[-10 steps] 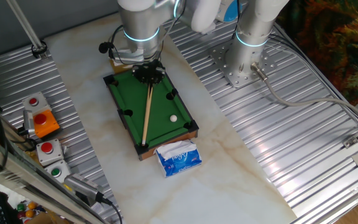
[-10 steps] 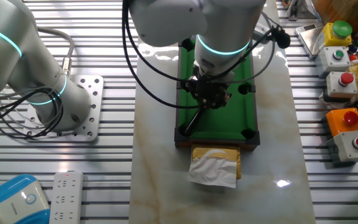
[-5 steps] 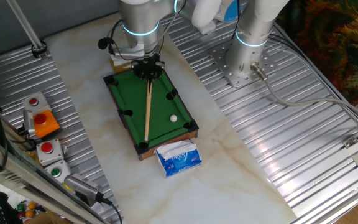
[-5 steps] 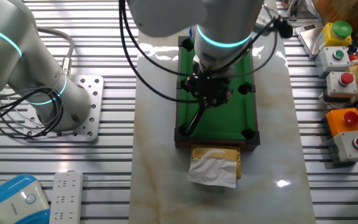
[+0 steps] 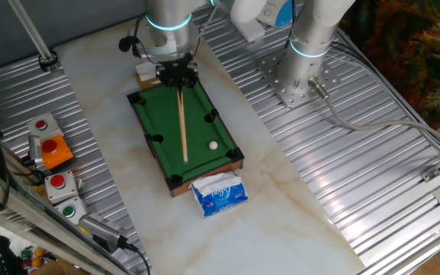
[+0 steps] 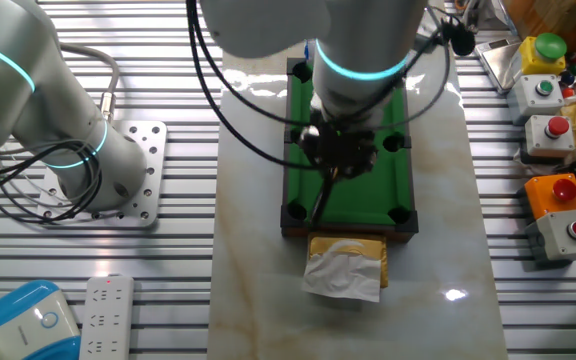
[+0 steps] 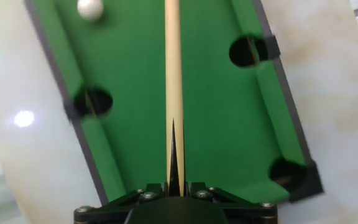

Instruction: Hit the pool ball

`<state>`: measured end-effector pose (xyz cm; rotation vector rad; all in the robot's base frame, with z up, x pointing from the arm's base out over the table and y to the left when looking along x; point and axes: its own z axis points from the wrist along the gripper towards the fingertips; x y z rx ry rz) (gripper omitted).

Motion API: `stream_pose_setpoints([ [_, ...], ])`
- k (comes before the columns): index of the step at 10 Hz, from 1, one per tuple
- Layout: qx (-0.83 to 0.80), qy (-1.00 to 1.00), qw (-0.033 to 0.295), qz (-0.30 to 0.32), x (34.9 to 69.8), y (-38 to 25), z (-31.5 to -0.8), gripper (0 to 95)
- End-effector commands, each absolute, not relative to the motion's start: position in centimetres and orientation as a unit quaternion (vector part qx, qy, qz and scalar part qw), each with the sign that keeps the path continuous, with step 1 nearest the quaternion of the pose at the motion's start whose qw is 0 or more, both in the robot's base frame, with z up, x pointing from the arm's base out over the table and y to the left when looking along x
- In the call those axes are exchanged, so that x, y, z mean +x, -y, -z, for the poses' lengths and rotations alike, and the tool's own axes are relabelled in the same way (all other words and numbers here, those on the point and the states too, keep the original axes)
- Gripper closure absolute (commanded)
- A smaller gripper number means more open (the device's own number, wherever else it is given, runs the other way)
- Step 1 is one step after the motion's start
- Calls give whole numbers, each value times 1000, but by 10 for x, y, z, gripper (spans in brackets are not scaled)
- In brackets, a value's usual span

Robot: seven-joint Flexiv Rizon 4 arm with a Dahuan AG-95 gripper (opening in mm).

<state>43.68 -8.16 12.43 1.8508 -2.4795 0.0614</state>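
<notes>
Over pool table (image 5: 155, 114): arm vertical, jaws gripping cue stick (image 5: 182, 122).

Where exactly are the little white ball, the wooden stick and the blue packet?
pool ball (image 5: 213, 145): one fixed view, centre of the sphere.
cue stick (image 5: 182, 126): one fixed view, middle of the shaft.
blue packet (image 5: 220, 195): one fixed view, top face.

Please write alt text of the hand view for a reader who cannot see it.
A long wooden cue stick, shut in the pincer at the bottom edge, runs straight up over a miniature green pool table. A small white pool ball lies at upper left, beside the cue's line, not on it.
</notes>
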Motion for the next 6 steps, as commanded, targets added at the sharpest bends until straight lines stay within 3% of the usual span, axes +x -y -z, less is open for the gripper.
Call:
stream_pose_setpoints([
  [1, 663, 748, 21, -28, 443, 133, -141, 950],
  [3, 689, 724, 14, -30, 451, 154, -145, 950],
  [6, 752, 658, -2, -49, 472, 177, -121, 950],
])
